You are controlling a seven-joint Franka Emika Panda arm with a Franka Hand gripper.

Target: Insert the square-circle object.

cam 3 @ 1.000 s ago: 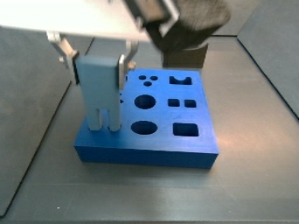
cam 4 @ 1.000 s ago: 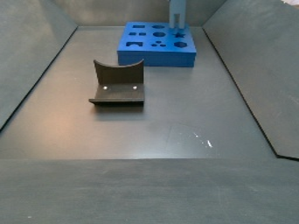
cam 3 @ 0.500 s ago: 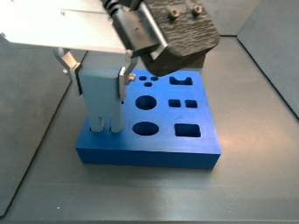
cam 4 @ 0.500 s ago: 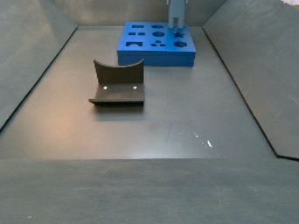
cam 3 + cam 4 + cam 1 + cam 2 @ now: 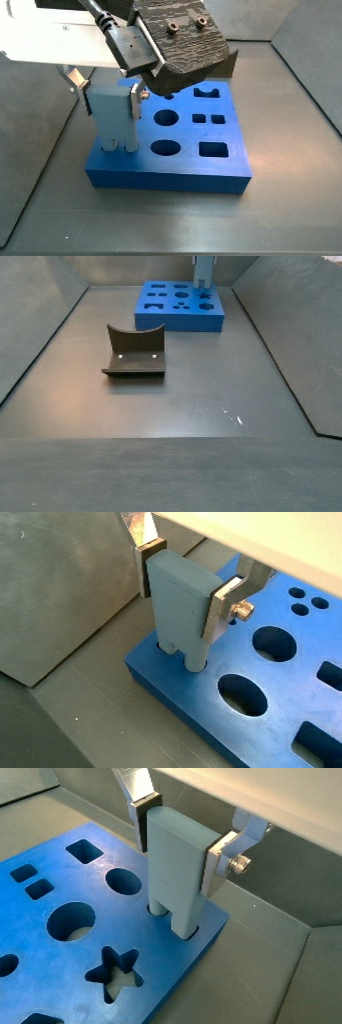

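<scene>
Claw: We see the claw [image 5: 107, 95] at the left end of the blue board [image 5: 134, 178], pinching an upright piece by its two narrow edges. In both wrist views the silver fingers [image 5: 227, 604] press against the slab's narrow edges, likely so it cannot twist as it goes down.

Square-circle object: We take the pale grey-blue slab [image 5: 110, 120] in the claw to be the task's thing. It stands vertical, with its two prongs [image 5: 171, 913] reaching into holes at the board's edge. Part of the prongs shows above the blue top, so we judge it not fully seated.

Why upright: We judge the prongs only enter if the slab stays square to the board.

Blue board: It lies flat on the surface [image 5: 174, 406]. The round, square and star holes to the right of the piece [image 5: 167, 943] are empty.

Fixture: In a side view the dark fixture [image 5: 134, 353] stands well apart from the board [image 5: 181, 324] and plays no part here.

Next need: We expect a straight downward press before the claw lets go.
</scene>
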